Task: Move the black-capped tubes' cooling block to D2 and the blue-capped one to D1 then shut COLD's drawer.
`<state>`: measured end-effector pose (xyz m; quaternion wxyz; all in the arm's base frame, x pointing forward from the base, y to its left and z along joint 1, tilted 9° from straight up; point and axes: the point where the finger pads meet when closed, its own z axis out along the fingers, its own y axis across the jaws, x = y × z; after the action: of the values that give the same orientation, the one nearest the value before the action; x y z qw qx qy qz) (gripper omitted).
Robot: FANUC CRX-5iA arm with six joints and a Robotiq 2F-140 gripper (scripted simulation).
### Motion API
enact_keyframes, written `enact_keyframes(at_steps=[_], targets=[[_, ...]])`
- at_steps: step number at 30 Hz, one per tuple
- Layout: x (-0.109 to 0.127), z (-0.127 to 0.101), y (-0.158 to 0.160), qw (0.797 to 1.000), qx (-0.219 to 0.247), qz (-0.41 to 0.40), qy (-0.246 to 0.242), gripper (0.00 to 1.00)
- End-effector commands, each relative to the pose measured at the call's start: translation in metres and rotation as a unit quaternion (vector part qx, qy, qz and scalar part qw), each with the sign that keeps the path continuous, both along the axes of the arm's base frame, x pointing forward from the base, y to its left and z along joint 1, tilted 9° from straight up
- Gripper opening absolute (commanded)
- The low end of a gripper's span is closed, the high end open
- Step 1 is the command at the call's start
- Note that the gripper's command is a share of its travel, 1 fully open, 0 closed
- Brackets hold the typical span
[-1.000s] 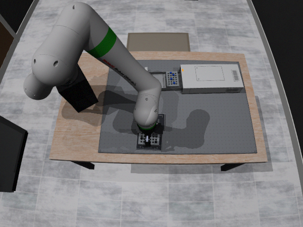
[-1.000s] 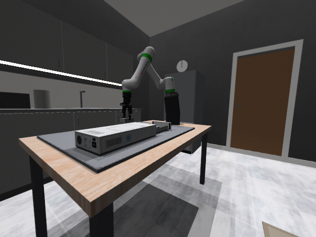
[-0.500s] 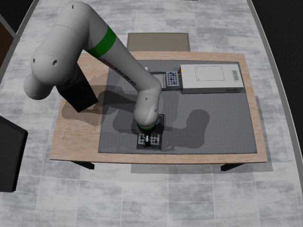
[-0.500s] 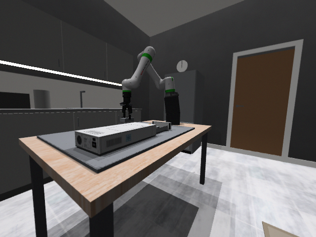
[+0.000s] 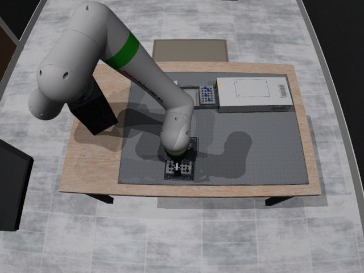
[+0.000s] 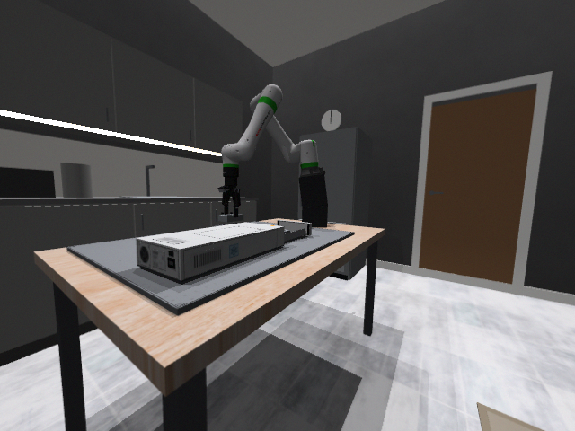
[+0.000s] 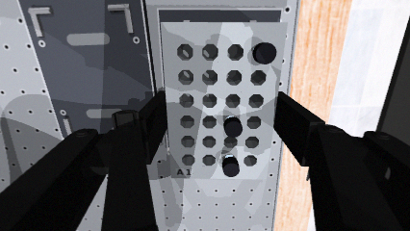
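Jaws of the gripper (image 5: 177,167) (image 6: 230,215) (image 7: 221,127) stand part-way apart and pinch the black-capped block (image 5: 186,165) (image 6: 230,219) (image 7: 197,89) by two opposite sides. That block is over D2 (image 5: 191,177) (image 7: 217,15), the deck slot farther from the cooler (image 5: 252,101) (image 6: 208,241).

Done: the black-capped block is out of the drawer (image 5: 205,107) (image 6: 295,226) and at the correct slot. Three black caps (image 7: 264,53) are visible in the wrist view, each standing at a bore; whether these are the starting bores cannot be verified. Seating is not confirmed: a strip of the slot plate shows past one end of the block, and its underside is hidden, so it cannot be told whether it lies flat inside the locators or hangs just above.

Outstanding: the blue-capped block (image 5: 202,100) sits in the open drawer, with four blue caps in view. D1 (image 5: 194,143) (image 7: 87,67), with its corner locators visible, has no block on it. The amber lamp (image 5: 219,84) is lit, consistent with the drawer being open.

Assessment: roughly the first half of the work is near completion. Final seating and release at D2 appear to be next, followed by the transfer to D1 and full closure of the drawer.

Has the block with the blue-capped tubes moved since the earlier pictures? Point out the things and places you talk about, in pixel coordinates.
No. The blue-capped block (image 5: 203,101) sits in the open drawer (image 5: 197,107), just beside the white cooler (image 5: 255,108), as it did before.
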<state>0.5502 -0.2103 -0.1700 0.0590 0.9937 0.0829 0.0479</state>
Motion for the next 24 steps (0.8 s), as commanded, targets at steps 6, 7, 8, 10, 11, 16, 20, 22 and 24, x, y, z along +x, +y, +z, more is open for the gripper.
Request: enact_keyframes(at_steps=[6,7,8,10,11,16,20,22,24], targets=[[0.0009,0.0007,-0.0002,1.000,0.000,0.000,-0.001,0.10],[0.0009,0.0006,-0.0002,1.000,0.000,0.000,-0.001,0.10],[0.0009,0.0005,-0.0003,1.000,0.000,0.000,-0.001,0.10],[0.0009,0.0003,-0.0003,1.000,0.000,0.000,-0.001,0.10],[0.0010,0.0002,-0.0003,1.000,0.000,0.000,-0.001,0.10],[0.0010,-0.0003,-0.0004,1.000,0.000,0.000,-0.001,0.10],[0.0010,-0.0005,-0.0004,1.000,0.000,0.000,-0.001,0.10],[0.0011,-0.0007,-0.0005,1.000,0.000,0.000,-0.001,0.10],[0.0011,-0.0010,-0.0005,1.000,0.000,0.000,-0.001,0.10]])
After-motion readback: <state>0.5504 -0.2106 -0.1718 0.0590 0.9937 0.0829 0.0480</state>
